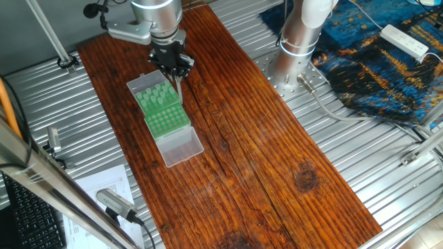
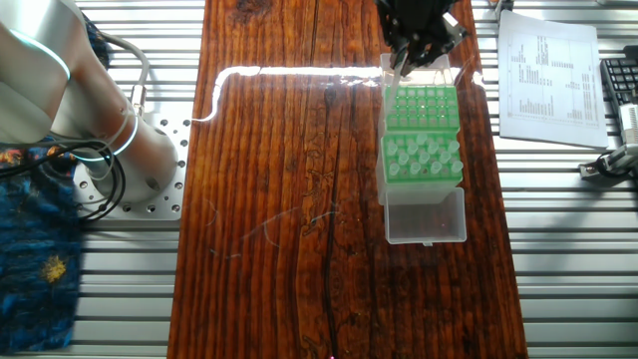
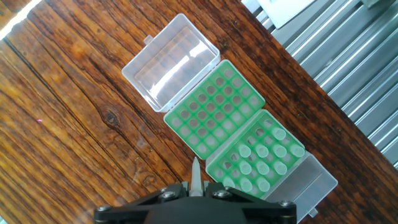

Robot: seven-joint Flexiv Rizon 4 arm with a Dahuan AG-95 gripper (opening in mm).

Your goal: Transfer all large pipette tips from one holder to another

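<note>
Holding one tip [image 3: 196, 177] upright between closed fingers, the tool [image 1: 176, 71] hangs just above the racks at upper left of one fixed view. In the hand view the tip's point sticks up at bottom centre, aimed near the corner where the two green racks meet.

Left rack [image 3: 214, 107]: holes look empty, hinged clear lid [image 3: 171, 62] flat on the wood. Likely the receiving holder.

Right rack [image 3: 260, 155]: the large pipette tips [image 3: 261, 160] stand in rows, round tops up, some holes already vacant. Its lid [image 3: 314, 180] also lies open. Judged: transfer only starting, most tips left.

Tabletop [image 1: 263, 152] is dark, glossy wood planks with strong glare. Ribbed metal decking [image 1: 387, 180] surrounds it; a printed sheet [image 2: 548, 75] lies at right of the other fixed view.
</note>
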